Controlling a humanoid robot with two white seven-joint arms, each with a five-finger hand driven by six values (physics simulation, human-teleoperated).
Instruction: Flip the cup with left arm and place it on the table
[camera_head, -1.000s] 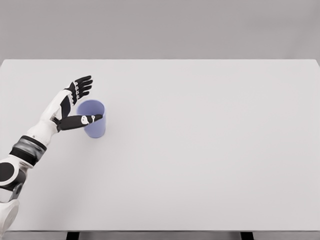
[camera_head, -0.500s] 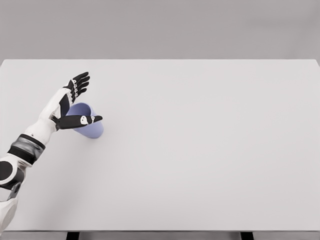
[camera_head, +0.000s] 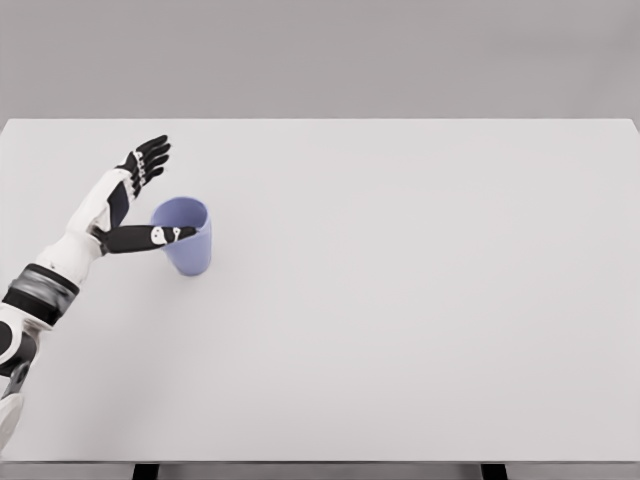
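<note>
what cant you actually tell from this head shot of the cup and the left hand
- Head view: whether the left hand touches the cup; the thumb crosses in front of its rim, and one view cannot settle contact.
- Head view: the cup's inside bottom, hidden by its own wall.
- Head view: the left arm's shoulder, cut off at the left edge.
- Head view: the right arm, out of frame.
- Head view: what is under the table, hidden by its top.
</note>
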